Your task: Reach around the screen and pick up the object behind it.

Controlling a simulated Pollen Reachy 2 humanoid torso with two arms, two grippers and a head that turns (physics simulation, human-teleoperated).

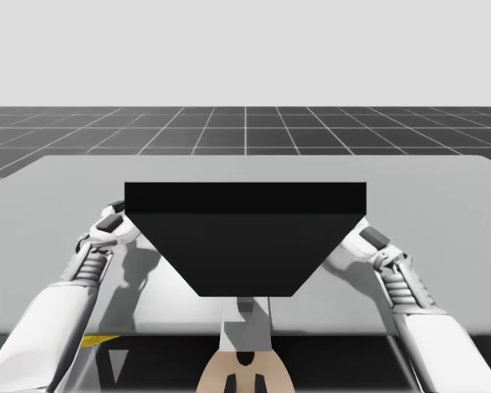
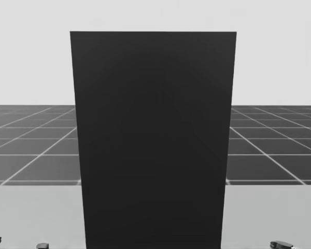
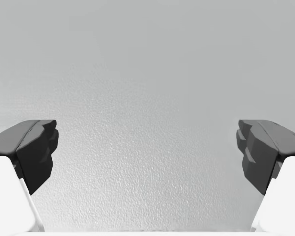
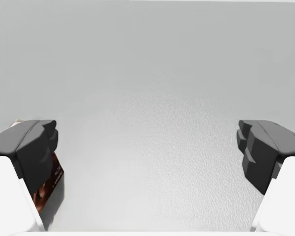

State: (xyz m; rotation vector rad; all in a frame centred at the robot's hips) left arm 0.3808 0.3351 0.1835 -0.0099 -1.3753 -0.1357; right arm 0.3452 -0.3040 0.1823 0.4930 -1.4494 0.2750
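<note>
the task is at an early stage, by my judgement; nothing is grasped and the reach around the screen is not yet finished; the black screen stands upright in the middle of the grey table, and in the high view my arms come up on either side of it, one to each flank, both near its upper corners without clearly touching it.

my left gripper is released, its fingers spread wide with bare table between them; my right gripper is likewise released, fingers wide apart and nothing between them; neither holds anything.

the task's thing looks to be the dark red object in the right wrist view; it rests on the table close by one finger of my right gripper, half hidden by that finger, not between the two; its full shape i cannot tell, though a flat printed face suggests a box; whether it sits fully behind the screen i cannot tell from these views, since the head view has the screen squarely in front.

what is left, as i judge it: bring the right gripper sideways so the object sits between the fingers, close on it, then lift.

writing: the object's dark red face carries some pale print, too small to make out; the screen, table and arms bear no marks.
</note>
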